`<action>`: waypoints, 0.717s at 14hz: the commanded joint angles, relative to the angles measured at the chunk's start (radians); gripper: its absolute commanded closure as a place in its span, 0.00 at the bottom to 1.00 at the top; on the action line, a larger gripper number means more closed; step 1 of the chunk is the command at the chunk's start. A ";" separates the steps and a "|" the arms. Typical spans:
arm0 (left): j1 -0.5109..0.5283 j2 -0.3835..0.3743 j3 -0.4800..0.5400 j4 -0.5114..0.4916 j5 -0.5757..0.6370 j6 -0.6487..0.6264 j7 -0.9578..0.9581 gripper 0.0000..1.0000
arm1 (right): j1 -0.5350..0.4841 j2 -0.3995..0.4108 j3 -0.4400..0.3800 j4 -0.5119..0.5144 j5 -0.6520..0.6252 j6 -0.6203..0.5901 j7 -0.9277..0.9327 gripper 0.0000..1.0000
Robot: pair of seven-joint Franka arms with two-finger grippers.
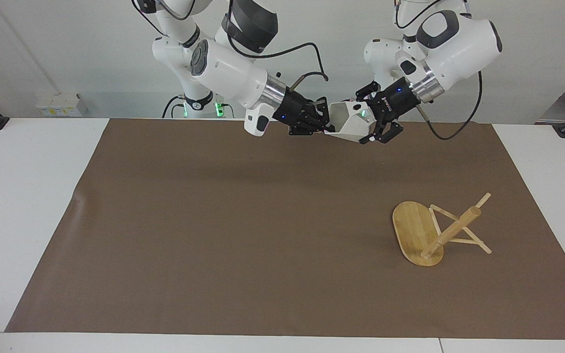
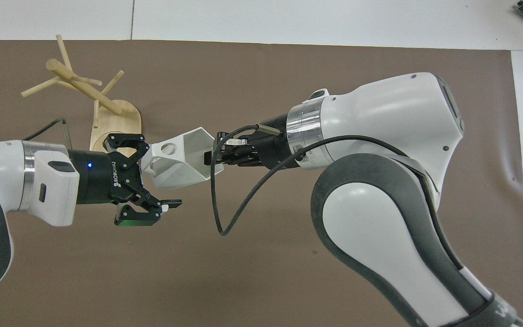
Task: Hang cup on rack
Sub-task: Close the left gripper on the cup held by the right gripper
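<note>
The cup, white and faceted, hangs in the air on its side over the brown mat, well in from the mat's edge nearest the robots, and everything else is placed from it. On the cup's right-arm side, the right gripper has its jaws shut on the cup's rim, one finger inside the mouth and one outside, so the cup's open end faces that arm. On the cup's other side, the left gripper has its jaws spread around the closed end and the blocky handle with its round hole; one finger lies close against the handle end and the other stands clear of the body, and from these views it is hard to be sure whether either finger actually presses on the cup. Farther from the robots than the cup, toward the left arm's end of the counter, the rack stands on the mat, well apart from the cup, its oval bamboo base flat, its thick post and thin pegs appearing slanted as the cameras look down on them. No peg carries anything.
</note>
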 commanded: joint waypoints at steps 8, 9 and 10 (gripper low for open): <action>0.010 -0.018 -0.012 0.003 -0.050 -0.030 -0.035 1.00 | -0.013 0.005 0.010 0.010 0.025 0.014 0.012 1.00; 0.012 -0.020 -0.012 0.003 -0.050 -0.033 -0.038 1.00 | -0.013 0.005 0.010 0.009 0.024 0.014 0.012 1.00; 0.012 -0.020 -0.012 0.003 -0.050 -0.033 -0.038 1.00 | -0.013 0.005 0.010 0.009 0.022 0.016 0.012 1.00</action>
